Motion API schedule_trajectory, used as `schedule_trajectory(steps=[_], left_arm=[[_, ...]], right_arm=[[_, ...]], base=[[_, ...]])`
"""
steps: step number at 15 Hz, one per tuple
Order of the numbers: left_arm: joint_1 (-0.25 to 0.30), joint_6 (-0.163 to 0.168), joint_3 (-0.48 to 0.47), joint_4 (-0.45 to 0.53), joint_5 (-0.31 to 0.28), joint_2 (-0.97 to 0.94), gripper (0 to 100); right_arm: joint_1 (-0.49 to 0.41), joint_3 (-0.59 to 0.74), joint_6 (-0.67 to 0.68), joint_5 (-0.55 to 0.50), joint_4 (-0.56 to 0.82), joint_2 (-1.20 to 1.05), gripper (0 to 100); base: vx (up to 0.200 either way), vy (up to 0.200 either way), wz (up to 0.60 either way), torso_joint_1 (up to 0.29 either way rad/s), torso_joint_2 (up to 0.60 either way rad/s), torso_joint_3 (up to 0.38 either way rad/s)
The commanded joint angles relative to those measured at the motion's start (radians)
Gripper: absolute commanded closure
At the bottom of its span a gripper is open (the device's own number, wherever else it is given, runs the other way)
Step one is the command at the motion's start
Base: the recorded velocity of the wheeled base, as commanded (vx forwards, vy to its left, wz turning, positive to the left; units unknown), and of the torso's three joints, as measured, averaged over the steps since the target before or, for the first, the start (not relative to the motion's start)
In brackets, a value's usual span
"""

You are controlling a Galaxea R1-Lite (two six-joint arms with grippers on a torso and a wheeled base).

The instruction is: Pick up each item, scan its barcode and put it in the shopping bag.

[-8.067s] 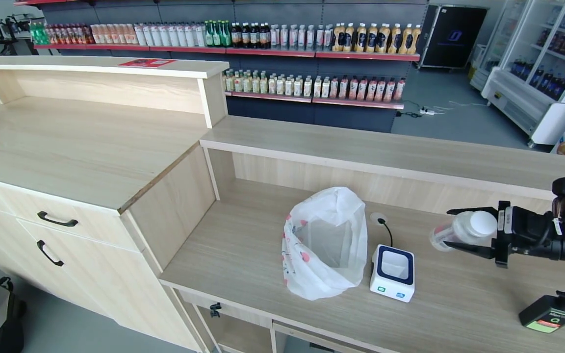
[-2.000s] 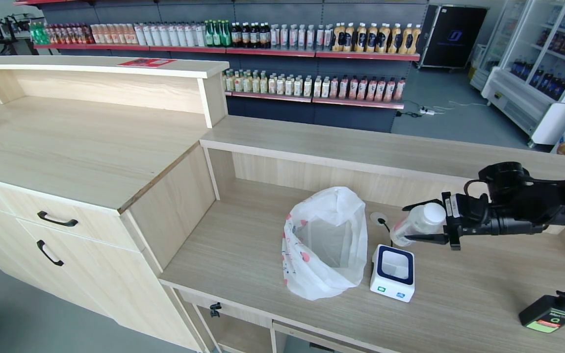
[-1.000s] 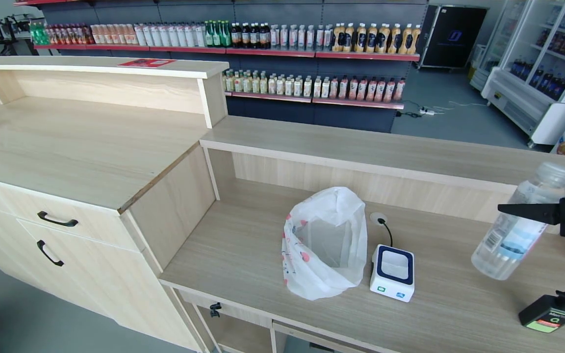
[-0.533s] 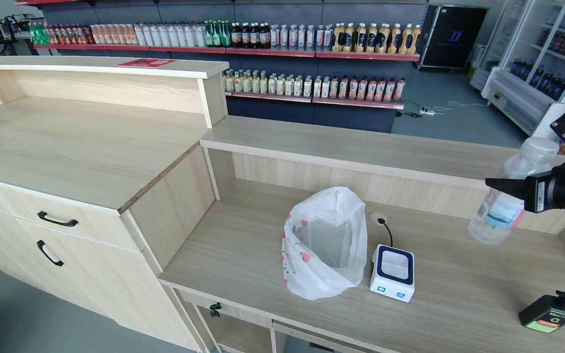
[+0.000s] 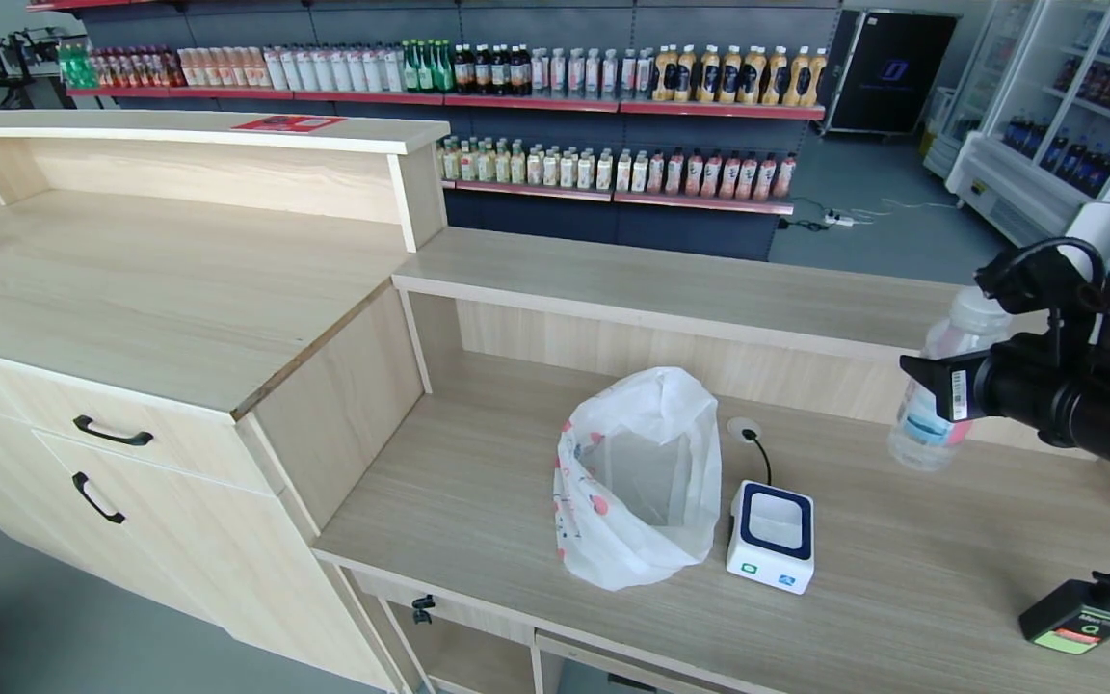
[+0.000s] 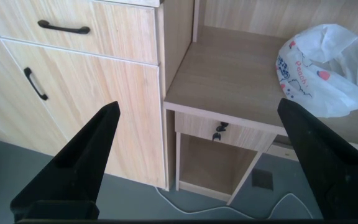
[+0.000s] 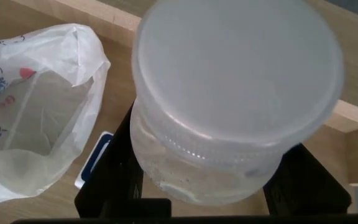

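The right hand (image 5: 936, 386) is clamped on the clear bottle (image 5: 929, 424), held nearly upright above the bench (image 5: 478, 501) at 2 o'clock from the scanner (image 5: 772, 535). The shopping bag (image 5: 642, 482) stands open at the scanner's 9 o'clock. The left hand (image 6: 197, 109) has its fingers apart.

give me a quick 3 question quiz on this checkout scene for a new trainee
1. True or false: the clear bottle lies flat on the counter.
2. What sits on the counter just to the robot's right of the shopping bag? A) scanner B) basket C) weighing scale
3. Fill in: the left gripper is ___ (open or shut).

Key
1. False: the right gripper holds it in the air above the counter.
2. A
3. open
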Motion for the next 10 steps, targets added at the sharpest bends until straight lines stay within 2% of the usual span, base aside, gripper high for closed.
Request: schedule_trajectory(steps=[1,4,5,7,10], left_arm=[[0.000,-0.001,0.000,0.000,0.000,0.001,0],[0.000,-0.001,0.000,0.000,0.000,0.001,0],[0.000,-0.001,0.000,0.000,0.000,0.001,0],[0.000,-0.001,0.000,0.000,0.000,0.001,0],[0.000,-0.001,0.000,0.000,0.000,0.001,0]], right_arm=[[0.032,0.015,0.042,0.027,-0.019,0.037,100],[0.083,0.025,0.043,0.032,-0.064,0.054,100],[0.087,0.027,0.055,0.079,-0.091,0.068,100],[0.087,0.021,0.066,0.113,-0.107,0.101,100],[0.052,0.018,0.112,0.119,-0.245,0.235,100]], base=[[0.000,0.000,0.60,0.002,0.01,0.002],[0.000,0.000,0.60,-0.002,0.00,0.004],[0.000,0.000,0.60,-0.007,0.00,0.002],[0.000,0.000,0.00,0.000,0.00,0.000],[0.000,0.000,0.00,0.000,0.00,0.000]])
